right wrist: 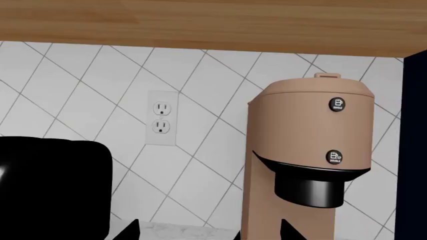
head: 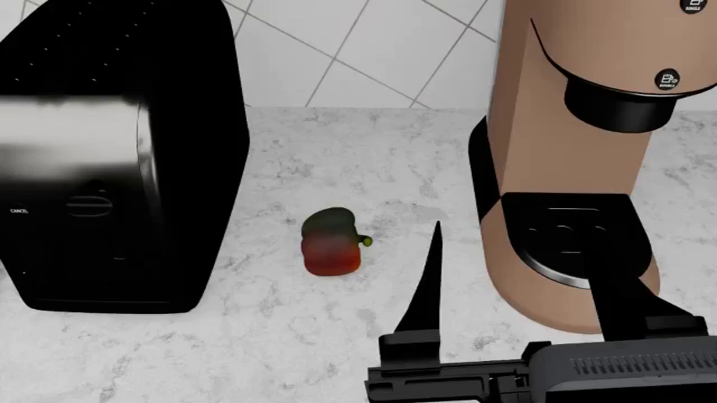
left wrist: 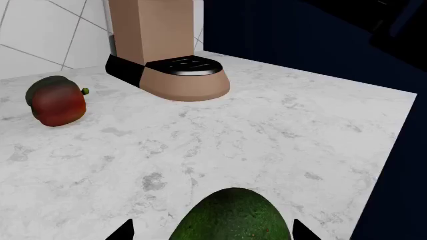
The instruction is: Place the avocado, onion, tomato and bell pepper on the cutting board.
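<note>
The avocado is dark green and mottled. It sits between the two fingertips of my left gripper, which stand wide apart with bare counter showing on both sides of it. The bell pepper, red and dark green, lies on its side on the marble counter, also in the head view. My right gripper is open and empty, pointing at the back wall beside the pepper; its wrist view shows only wall and appliances. My left gripper is out of the head view. The onion, tomato and cutting board are out of view.
A tall tan coffee machine stands right of the pepper, also in the left wrist view and the right wrist view. A black appliance stands to the left. The counter edge drops off near the avocado. Tiled wall lies behind.
</note>
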